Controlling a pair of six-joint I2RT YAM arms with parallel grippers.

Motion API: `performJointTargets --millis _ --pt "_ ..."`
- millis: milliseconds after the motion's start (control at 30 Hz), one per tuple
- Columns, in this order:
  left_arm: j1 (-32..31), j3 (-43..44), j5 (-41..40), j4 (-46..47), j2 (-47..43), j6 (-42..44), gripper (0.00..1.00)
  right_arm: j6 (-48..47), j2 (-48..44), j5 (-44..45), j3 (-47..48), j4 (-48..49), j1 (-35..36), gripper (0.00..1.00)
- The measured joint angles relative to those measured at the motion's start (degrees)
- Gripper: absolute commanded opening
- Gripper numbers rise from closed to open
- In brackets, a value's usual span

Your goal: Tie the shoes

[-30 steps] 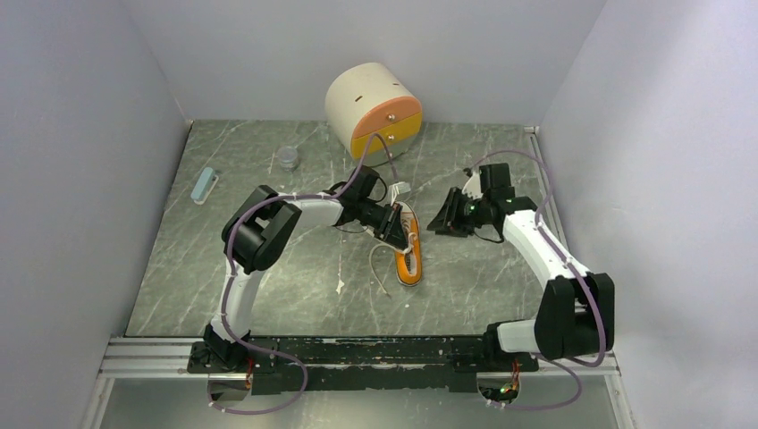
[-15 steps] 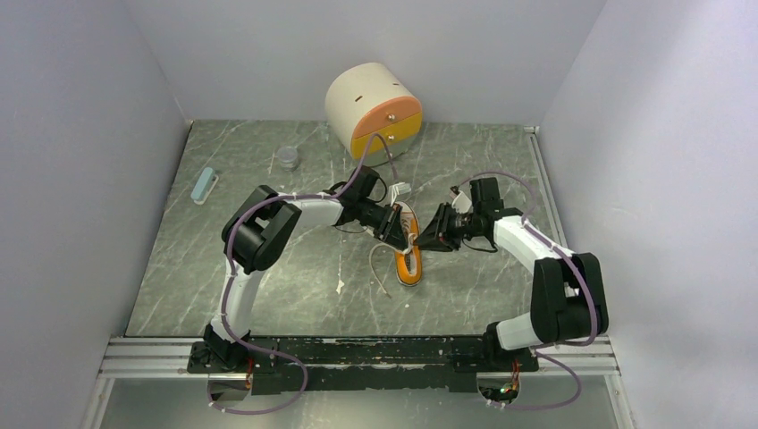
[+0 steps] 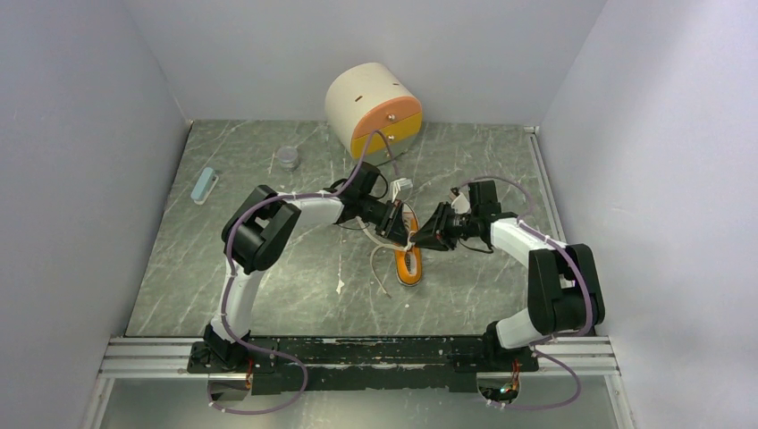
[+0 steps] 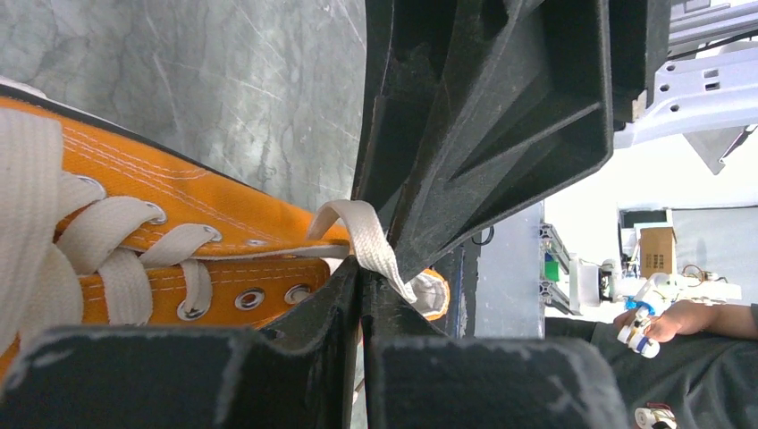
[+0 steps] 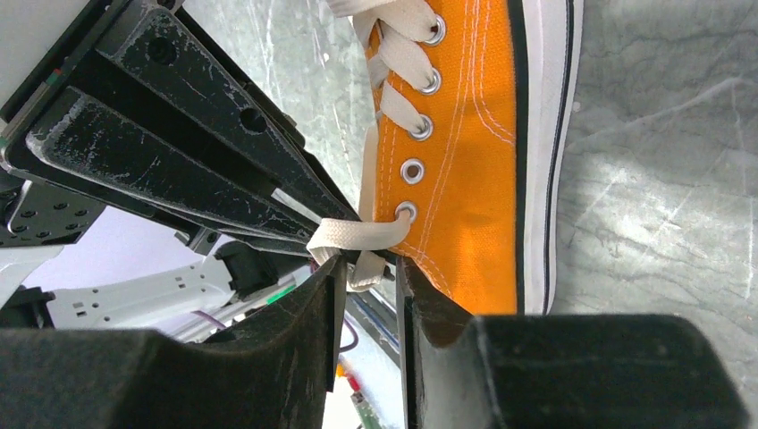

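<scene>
The left arm [image 3: 259, 234] rises from its base, folds at a raised elbow and runs its forearm rightward over the bench [image 3: 268, 295]. The right arm [image 3: 559, 290] bends sharply at the elbow and sends its forearm leftward. Both wrists meet tip to tip over the middle of the sneaker [image 3: 409, 266], which lies mid-bench with its heel toward the bases.

The left end effector [image 3: 402, 232] is clenched on the white lace [image 5: 350, 234] just outside the top eyelet [image 5: 407, 212]. In its wrist view, its pads close to a hairline seam with the lace emerging at their tips. The right end effector [image 3: 422, 239] is released, its pads a narrow slot apart. The lace hangs inside that slot, and whether it touches either pad cannot be told.

The sneaker is orange canvas with double rows of white stitching and metal-ringed eyelets. Its white rubber sole [image 5: 545, 134] carries a thin black line. The lace is flat and woven. A loose strand [image 3: 377, 266] curls on the bench left of the sneaker. Both end effectors are matte black, angular and ribbed, and the left one's edges are scuffed grey. The bench is grey-green, marbled with pale veins.
</scene>
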Motion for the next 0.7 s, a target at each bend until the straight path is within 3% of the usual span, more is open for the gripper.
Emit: performJointTargets --millis 167,367,400,533,700 --pt "0.2 -0.2 -0.1 0.3 0.0 -0.8 0.11 2.6 0.7 -1.2 -0.8 2.9 0.0 0.25" --pt "0.3 -0.5 -0.1 0.5 0.0 -1.0 0.15 5.8 0.7 -2.1 -2.1 7.0 0.0 0.07" --pt "0.4 -0.7 -0.1 0.5 0.0 -1.0 0.18 6.3 0.8 -2.1 -2.2 7.5 0.0 0.00" --pt "0.4 -1.3 -0.5 0.7 -0.1 -1.2 0.40 7.2 0.7 -2.9 -2.3 8.1 0.0 0.00" --pt "1.4 -4.3 -3.8 -0.6 -3.8 0.4 0.59 4.5 -2.4 -0.9 -1.8 1.7 0.7 0.00"
